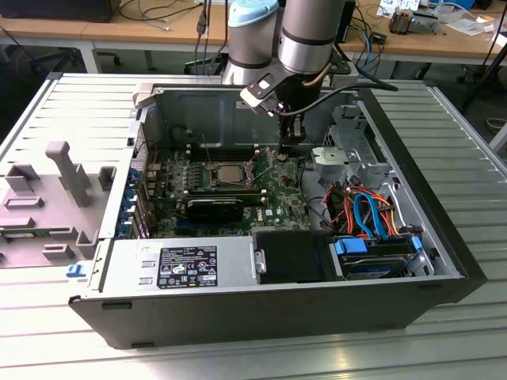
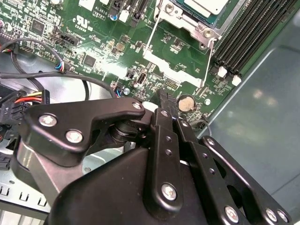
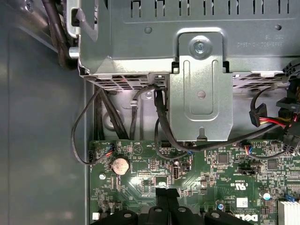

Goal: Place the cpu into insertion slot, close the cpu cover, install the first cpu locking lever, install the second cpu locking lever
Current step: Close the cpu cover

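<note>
The hand (image 1: 287, 152) hangs clenched on nothing inside the open computer case (image 1: 238, 309), low over the green board (image 1: 276, 202), near the cpu (image 1: 227, 172) lying in its insertion slot (image 1: 207, 179)

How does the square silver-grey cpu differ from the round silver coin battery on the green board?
The cpu is square; the coin battery is a round disc. The cpu is clearly larger. The cpu sits inside a silver metal frame with wire levers alongside; the battery sits in a small holder close by the gripper. Both are flat, silvery and mounted on the green board.
</note>
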